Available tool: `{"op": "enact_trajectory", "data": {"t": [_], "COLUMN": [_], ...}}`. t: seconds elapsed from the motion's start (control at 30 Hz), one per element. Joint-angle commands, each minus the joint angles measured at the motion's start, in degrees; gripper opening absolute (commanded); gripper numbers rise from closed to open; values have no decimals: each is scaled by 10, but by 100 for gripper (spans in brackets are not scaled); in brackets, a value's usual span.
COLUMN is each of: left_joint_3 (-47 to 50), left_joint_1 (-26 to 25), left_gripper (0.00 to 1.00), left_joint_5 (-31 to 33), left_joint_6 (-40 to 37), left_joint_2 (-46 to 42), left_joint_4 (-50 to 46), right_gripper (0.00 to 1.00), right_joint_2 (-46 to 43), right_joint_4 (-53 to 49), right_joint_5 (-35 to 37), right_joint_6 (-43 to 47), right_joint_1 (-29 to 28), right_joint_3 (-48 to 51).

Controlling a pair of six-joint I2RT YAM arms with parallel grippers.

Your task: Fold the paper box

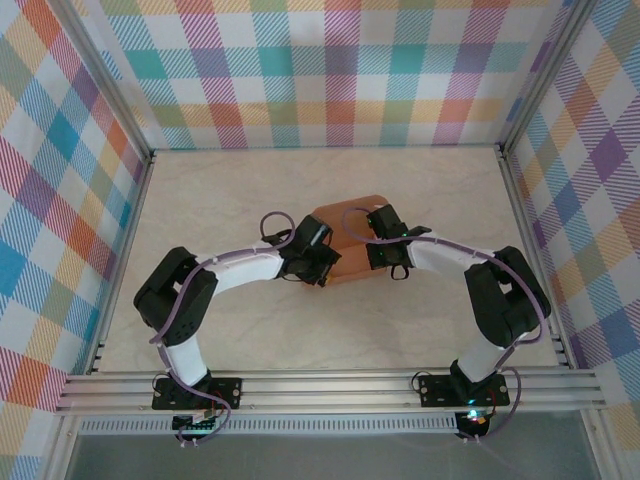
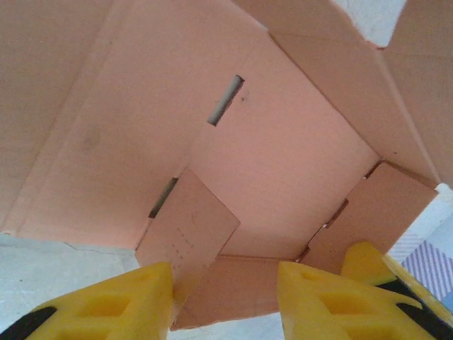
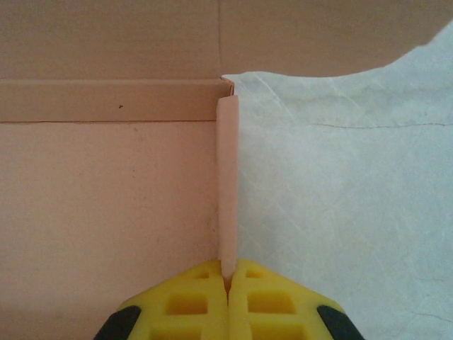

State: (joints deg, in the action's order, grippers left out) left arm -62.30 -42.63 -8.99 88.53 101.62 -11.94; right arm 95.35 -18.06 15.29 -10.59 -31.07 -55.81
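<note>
The paper box (image 1: 348,222) is salmon-orange card lying partly folded at the table's middle, between both grippers. My left gripper (image 1: 322,270) is at its near-left side. In the left wrist view I look into the box's inner panels (image 2: 283,142), with slots and raised flaps. The left gripper (image 2: 225,273) stands open, and a small flap (image 2: 187,227) lies in the gap against the left finger (image 2: 120,304). My right gripper (image 1: 374,246) is at the box's right side. In the right wrist view the right gripper (image 3: 228,273) is shut on the upright folded edge (image 3: 226,177) of a side wall.
The pale marble-patterned table (image 1: 250,330) has free room all round the box. Plaid walls (image 1: 340,70) enclose the back and both sides. An aluminium rail (image 1: 330,388) runs along the near edge by the arm bases.
</note>
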Motion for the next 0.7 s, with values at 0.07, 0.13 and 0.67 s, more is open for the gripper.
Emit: {"op": "enact_trajectory", "data": {"t": [0.07, 0.13, 0.67], "left_joint_3": [-36, -56, -148], "left_joint_1": [-3, -2, 6], "left_gripper": [39, 38, 30], "left_joint_5": [-30, -34, -26], "left_joint_6": [-67, -112, -346], "left_joint_2": [28, 34, 60], "left_joint_4": [-54, -87, -274], "right_gripper": [0, 0, 0], "right_joint_2": [-16, -14, -13], "right_joint_4": [1, -1, -17], "right_joint_5": [-23, -25, -30], "right_joint_6": [21, 23, 35], "right_joint_1": [3, 3, 3], "right_joint_3": [4, 1, -9]}}
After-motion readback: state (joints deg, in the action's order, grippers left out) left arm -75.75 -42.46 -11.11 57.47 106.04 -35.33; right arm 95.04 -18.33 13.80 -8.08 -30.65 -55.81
